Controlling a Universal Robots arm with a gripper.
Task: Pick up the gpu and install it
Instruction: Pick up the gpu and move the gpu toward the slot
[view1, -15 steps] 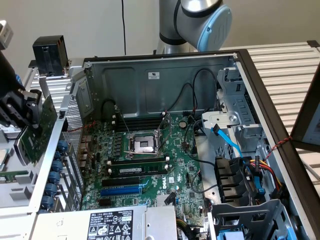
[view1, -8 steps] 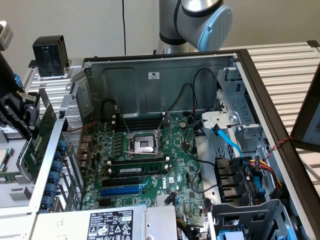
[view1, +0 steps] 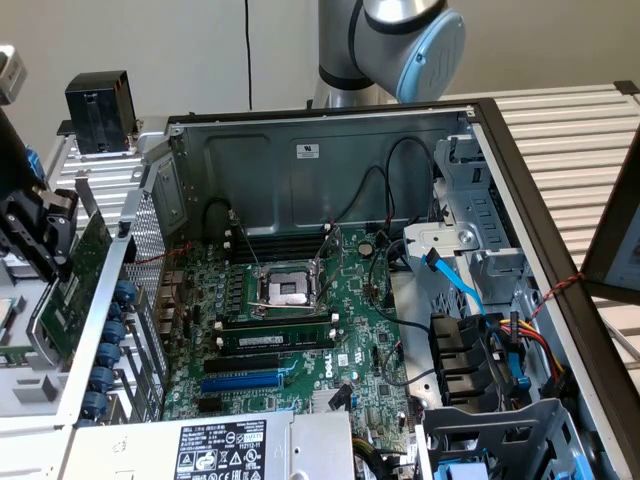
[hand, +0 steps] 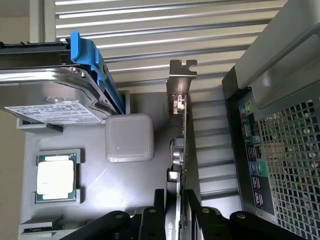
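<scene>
The gpu (view1: 80, 285) is a green board with a metal bracket, standing upright just outside the open computer case (view1: 320, 150), at the exterior view's left. My gripper (view1: 45, 230) is open around it. In the wrist view the gpu (hand: 181, 145) runs edge-on between my black fingers (hand: 195, 205), with its steel bracket pointing away from the gripper (hand: 174, 197). The card stands in a grey parts tray (hand: 100, 180), beside the case's perforated rear wall (hand: 290, 160). Inside the case lies the motherboard (view1: 300, 330) with a blue slot (view1: 245, 382).
On the tray sit a hard drive (hand: 55, 95) in a blue bracket, a CPU (hand: 56, 176) and a grey square block (hand: 129, 137). A black boxy block (view1: 98, 110) stands at the back left. A memory stick (view1: 275, 340), cables and a power supply (view1: 220, 445) crowd the case.
</scene>
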